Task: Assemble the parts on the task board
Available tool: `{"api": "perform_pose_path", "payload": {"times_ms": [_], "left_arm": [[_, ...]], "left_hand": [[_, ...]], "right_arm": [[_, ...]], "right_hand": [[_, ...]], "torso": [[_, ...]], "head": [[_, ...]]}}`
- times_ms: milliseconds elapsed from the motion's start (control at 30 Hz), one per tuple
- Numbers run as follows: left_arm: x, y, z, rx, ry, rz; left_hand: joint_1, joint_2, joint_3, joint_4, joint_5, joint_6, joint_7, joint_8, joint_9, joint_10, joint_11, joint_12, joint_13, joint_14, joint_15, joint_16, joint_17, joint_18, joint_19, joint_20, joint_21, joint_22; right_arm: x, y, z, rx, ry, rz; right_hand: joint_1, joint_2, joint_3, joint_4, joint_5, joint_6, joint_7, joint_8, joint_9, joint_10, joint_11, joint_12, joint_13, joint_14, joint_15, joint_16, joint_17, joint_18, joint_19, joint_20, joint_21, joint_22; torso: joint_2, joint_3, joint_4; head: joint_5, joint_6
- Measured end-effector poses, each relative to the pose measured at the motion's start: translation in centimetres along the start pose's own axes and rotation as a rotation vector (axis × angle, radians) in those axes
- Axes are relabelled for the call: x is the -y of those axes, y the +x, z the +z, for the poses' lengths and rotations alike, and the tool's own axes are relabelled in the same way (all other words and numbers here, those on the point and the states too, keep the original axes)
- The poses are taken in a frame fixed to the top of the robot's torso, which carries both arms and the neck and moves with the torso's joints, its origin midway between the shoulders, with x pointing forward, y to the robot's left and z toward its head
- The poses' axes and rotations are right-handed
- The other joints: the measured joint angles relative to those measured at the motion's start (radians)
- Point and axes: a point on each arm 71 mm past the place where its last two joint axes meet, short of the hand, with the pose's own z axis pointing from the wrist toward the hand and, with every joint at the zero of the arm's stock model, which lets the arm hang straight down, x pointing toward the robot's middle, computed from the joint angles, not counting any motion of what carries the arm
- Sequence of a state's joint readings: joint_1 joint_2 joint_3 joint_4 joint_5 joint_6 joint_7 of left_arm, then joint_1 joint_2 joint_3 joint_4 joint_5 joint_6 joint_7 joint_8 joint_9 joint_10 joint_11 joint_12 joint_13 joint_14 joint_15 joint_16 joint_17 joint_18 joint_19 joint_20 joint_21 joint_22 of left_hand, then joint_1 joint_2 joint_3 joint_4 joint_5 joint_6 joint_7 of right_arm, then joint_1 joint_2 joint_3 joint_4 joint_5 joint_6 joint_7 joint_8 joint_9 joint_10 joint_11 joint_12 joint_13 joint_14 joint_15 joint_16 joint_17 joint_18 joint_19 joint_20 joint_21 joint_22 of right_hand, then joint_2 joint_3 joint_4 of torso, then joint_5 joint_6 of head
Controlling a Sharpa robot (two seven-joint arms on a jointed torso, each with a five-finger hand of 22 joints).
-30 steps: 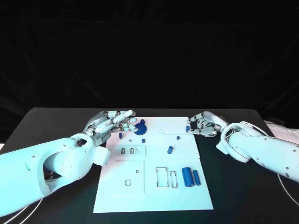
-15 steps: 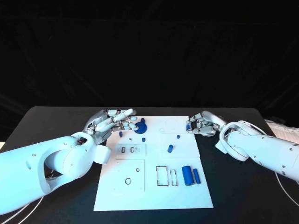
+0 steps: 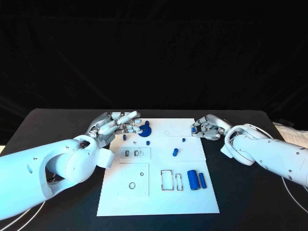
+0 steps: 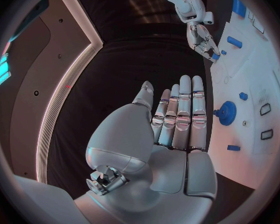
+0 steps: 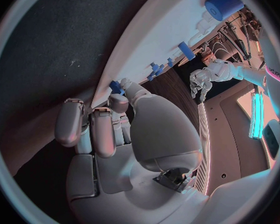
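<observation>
- Reaching over the task board [image 3: 157, 192], the left hand [image 3: 116, 126] keeps its fingers straight and slightly apart, holding nothing (round blue part [image 3: 145, 130] just beside its fingertips).
- Curling inward, the right hand [image 3: 208, 128] pinches a small blue part [image 3: 195, 131] at the board's far edge.

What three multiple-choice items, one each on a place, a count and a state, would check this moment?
1. Where is the round blue part?
A. on the task board, beside the left hand
B. off the board
C. in its palm

2. How many blue cylinders lie side by side at the board's near right?
A. one
B. two
C. four

3. The left hand is:
A. gripping the round part
B. flat, holding nothing
C. pressing a cylinder

Key: 1A, the head view shows it on the white plate; 2B, one thick, one thin; 3B, its wrist view shows straight, bare fingers.
</observation>
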State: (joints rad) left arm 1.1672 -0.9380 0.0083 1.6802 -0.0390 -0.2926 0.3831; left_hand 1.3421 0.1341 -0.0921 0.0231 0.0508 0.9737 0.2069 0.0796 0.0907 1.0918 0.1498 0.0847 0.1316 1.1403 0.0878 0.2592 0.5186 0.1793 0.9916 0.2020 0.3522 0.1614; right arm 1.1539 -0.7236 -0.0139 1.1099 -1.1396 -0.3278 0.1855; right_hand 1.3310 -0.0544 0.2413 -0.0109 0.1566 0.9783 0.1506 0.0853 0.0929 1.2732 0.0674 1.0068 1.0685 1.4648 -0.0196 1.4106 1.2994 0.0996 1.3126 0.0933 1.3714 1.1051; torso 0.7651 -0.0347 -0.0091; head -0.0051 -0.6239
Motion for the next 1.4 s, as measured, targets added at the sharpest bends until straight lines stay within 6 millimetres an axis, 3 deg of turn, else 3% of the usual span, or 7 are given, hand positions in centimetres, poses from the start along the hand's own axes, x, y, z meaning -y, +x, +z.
{"api": "perform_pose_path", "payload": {"times_ms": [333,500,867,1167,1400], "left_arm": [[0.0,0.0,0.0,0.000,-0.002,0.000],[0.0,0.0,0.0,0.000,-0.003,0.000],[0.0,-0.1,0.0,0.003,-0.004,0.001],[-0.1,-0.4,0.1,0.011,-0.005,0.004],[-0.2,-0.6,0.4,0.017,-0.006,0.006]], "left_hand": [[0.000,0.000,0.000,0.000,0.000,0.000,0.000,0.000,0.000,0.000,0.000,0.000,0.000,0.000,0.000,0.000,0.000,0.000,0.000,0.000,0.000,0.000],[0.000,0.000,0.000,0.000,0.000,0.000,0.000,0.000,0.000,0.000,0.000,0.000,0.000,0.000,0.000,0.000,0.000,0.000,0.000,0.000,0.000,0.000],[0.000,0.000,0.000,0.000,0.000,0.000,0.000,0.000,0.000,0.000,0.000,0.000,0.000,0.000,0.000,0.000,0.000,0.000,0.000,0.000,0.000,0.000],[0.003,0.003,0.000,0.000,0.000,0.000,0.000,0.000,0.000,0.000,0.000,0.000,0.000,0.000,0.000,0.000,0.000,0.000,0.000,0.000,0.000,0.000],[0.004,0.004,0.000,0.000,0.000,0.000,0.000,0.000,0.000,0.000,0.000,0.000,0.000,0.000,0.000,-0.004,-0.001,0.000,0.000,0.000,0.000,-0.001]], "right_arm": [[0.0,0.0,0.1,0.000,0.003,-0.002],[-0.1,-0.1,0.2,0.010,0.003,-0.001],[-0.6,-0.4,-0.2,0.040,0.001,0.040],[-5.7,-1.5,0.5,0.053,-0.081,0.128],[-10.7,0.6,1.6,0.013,-0.147,0.142]], "right_hand": [[-0.007,0.018,0.001,0.003,-0.002,0.058,-0.019,0.027,0.012,0.007,-0.015,0.010,0.011,0.000,0.000,0.003,0.005,0.000,0.004,-0.004,0.000,0.006],[0.009,0.036,0.021,-0.004,-0.051,0.087,-0.030,0.038,0.013,0.011,-0.029,0.010,0.013,0.003,-0.011,0.004,0.007,0.000,0.011,-0.011,0.004,0.011],[0.020,0.047,0.030,-0.012,-0.059,0.092,-0.031,0.046,0.014,0.007,-0.032,0.010,0.008,0.000,-0.015,0.004,0.009,0.000,0.013,-0.013,0.004,0.011],[0.014,0.055,0.032,-0.010,-0.059,0.092,-0.032,0.045,0.014,0.002,-0.038,-0.016,-0.011,0.000,-0.015,0.004,0.002,0.000,0.011,-0.018,0.004,0.008],[0.009,0.060,0.035,-0.007,-0.062,0.092,-0.032,0.040,0.014,-0.007,-0.036,-0.031,-0.023,0.000,-0.015,0.000,-0.006,0.000,0.011,-0.018,0.004,0.004]], "torso": [[0.000,0.0000,0.0000],[0.000,0.0005,0.0003],[-0.001,0.0004,0.0014],[-0.006,-0.0017,0.0008],[-0.016,-0.0069,0.0061]], "head": [[-0.001,-0.003],[-0.001,-0.006],[0.002,-0.006],[0.006,-0.002],[0.013,-0.008]]}}
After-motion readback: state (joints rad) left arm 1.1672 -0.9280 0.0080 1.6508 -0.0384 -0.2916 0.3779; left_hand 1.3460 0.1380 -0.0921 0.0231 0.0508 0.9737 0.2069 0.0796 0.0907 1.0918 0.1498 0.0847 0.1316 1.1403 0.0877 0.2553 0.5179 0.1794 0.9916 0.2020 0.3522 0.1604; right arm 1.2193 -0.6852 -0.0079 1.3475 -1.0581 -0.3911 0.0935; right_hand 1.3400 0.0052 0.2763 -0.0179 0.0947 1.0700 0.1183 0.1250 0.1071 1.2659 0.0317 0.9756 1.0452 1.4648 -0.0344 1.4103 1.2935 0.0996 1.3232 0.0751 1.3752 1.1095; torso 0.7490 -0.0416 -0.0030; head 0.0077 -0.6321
